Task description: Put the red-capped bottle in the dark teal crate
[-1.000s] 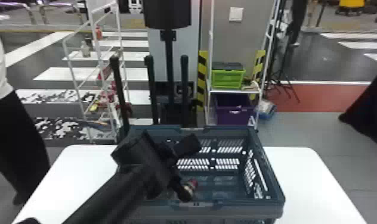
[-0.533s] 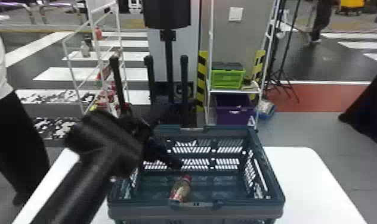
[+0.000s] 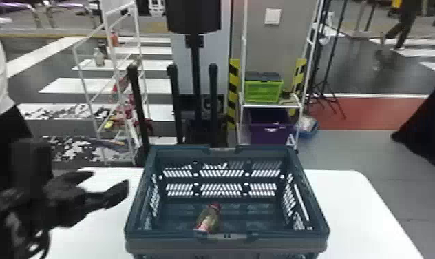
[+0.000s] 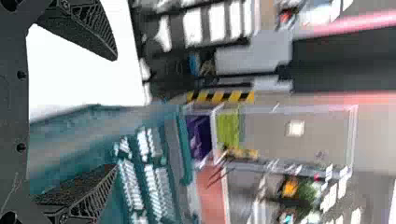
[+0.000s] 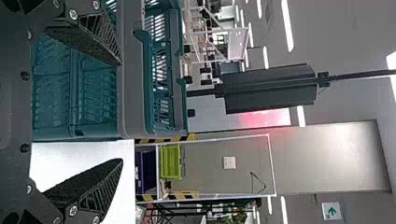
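At the lower left of the head view, the left gripper (image 3: 109, 179) hangs empty beside the crate (image 3: 165, 244), its fingers well parted. Lower center, the red-capped bottle (image 3: 208, 219) lies inside, near the front wall; the placing appears complete, and the next move calls only for backing the arm away. Its lettering is too small to read. At the right wrist view's left edge, the right gripper (image 5: 122, 112) waits, fingers apart; lower right, a sign (image 5: 332, 211) bears a green arrow.
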Robot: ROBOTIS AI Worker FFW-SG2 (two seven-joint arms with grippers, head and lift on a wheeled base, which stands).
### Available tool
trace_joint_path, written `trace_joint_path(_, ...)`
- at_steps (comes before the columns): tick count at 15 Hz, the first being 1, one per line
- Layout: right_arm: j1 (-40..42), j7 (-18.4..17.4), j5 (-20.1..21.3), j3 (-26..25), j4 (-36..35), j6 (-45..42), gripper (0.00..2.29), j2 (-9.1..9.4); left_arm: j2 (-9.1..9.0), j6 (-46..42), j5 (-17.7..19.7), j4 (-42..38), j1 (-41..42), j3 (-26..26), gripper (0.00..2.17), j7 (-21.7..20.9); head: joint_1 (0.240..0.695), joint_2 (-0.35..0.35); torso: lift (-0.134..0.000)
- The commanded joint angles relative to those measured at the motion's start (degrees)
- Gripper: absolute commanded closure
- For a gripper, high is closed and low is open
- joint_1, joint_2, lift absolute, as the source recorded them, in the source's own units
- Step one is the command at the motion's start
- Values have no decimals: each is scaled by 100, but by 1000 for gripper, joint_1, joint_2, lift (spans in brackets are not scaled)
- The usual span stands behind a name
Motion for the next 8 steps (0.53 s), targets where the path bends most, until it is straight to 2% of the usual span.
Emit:
trace_joint_path(1, -54, -3, -12, -1, 14, 76, 154, -8, -173, -2107, 485, -444, 1560, 460, 76, 621, 499, 0, 0)
trace_joint_path(2, -63, 5, -12, -1, 14, 93, 154, -8, -217, -3091, 670, -417, 2184, 460, 76, 946, 499, 0, 0)
trace_joint_path(3, -72, 5, -12, -1, 14, 111, 154, -8, -332, -3953, 670, -338, 2685, 460, 73, 1157, 499, 0, 0)
trace_joint_path(6, -98, 5, -12, -1, 14, 111, 154, -8, -894, -5746, 661, 224, 3581, 319, 70, 1491, 499, 0, 0)
trace_joint_path(8, -107, 5, -3, -1, 5, 111, 154, -16, -935, -6414, 591, 734, 3854, 38, 70, 1719, 499, 0, 0)
